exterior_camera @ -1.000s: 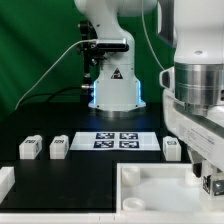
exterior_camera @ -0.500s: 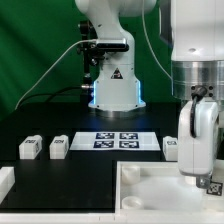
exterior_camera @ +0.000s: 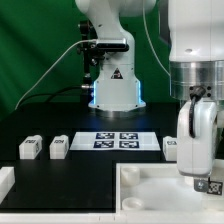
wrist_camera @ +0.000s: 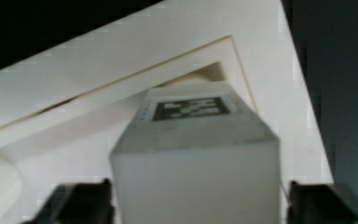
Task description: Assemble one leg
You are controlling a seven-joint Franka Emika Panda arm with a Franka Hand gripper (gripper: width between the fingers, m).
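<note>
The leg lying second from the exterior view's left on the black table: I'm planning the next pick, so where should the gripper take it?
Judging from its pose, grip that leg across its two long side faces, coming straight down from above. It lies flat with its tag on top, apart from the neighbouring leg, so the fingers likely fit on either side. The gripper already holds another leg.

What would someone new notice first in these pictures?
Probably the gripper at the exterior view's right, holding a white leg upright over the big white panel. Next, the marker board on the black table, with more legs beside it, two toward that view's left.
</note>
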